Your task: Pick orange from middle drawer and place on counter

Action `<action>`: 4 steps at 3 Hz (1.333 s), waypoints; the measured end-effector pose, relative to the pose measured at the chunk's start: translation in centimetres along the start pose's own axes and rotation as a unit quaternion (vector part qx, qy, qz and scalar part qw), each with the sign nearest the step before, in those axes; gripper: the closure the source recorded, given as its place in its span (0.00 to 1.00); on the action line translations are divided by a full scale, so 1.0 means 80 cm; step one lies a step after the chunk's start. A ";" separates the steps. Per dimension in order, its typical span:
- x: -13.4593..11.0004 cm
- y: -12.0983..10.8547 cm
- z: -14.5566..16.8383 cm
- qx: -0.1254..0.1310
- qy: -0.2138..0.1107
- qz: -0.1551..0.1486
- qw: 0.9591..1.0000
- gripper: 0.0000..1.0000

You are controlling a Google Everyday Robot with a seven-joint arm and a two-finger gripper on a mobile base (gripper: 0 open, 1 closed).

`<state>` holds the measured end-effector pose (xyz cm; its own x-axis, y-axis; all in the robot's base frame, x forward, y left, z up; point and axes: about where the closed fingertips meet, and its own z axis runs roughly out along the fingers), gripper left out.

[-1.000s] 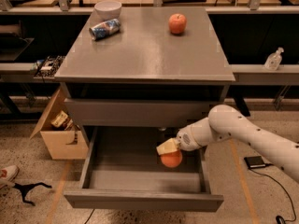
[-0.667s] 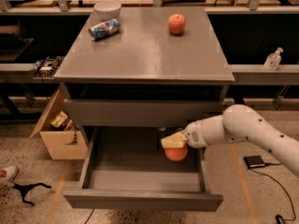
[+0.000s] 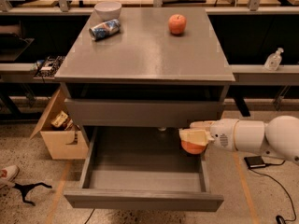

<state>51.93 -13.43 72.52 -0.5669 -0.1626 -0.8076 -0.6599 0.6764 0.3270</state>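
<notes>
Over the right rear corner of the middle drawer (image 3: 140, 169), my gripper (image 3: 190, 138) holds the orange (image 3: 193, 148). The fingers are closed down over its top half, and the fruit hangs below them, clear of the bare grey floor and about level with the drawer's right wall. Just above my wrist sits the upper drawer front (image 3: 142, 112), and above that the overhanging edge of the counter (image 3: 145, 55). A straight lift looks wrong to me, because I judge it would knock the fruit or my fingers on that panel or the lip. The better path is to draw outward first, away from the cabinet, and only then rise until the orange is higher than the counter's edge. My grip should be firm but not crushing, since a smooth round skin could slip. On top, the apple (image 3: 177, 24) stands at the back right, and the can (image 3: 104, 29) and bowl (image 3: 108, 8) at the back left, so I would aim for the bare front middle. I should lower until the fruit touches before letting go, because it may roll.
</notes>
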 end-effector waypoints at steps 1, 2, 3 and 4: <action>-0.004 0.000 0.000 0.000 -0.006 -0.003 1.000 1.00; -0.039 -0.001 -0.013 0.005 -0.056 -0.022 0.998 1.00; -0.095 0.000 -0.049 0.024 -0.125 -0.065 0.990 1.00; -0.146 0.011 -0.084 0.038 -0.177 -0.116 0.977 1.00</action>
<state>54.67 -15.77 85.52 -0.1914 -0.0693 -0.9791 -0.7051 0.7036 0.0880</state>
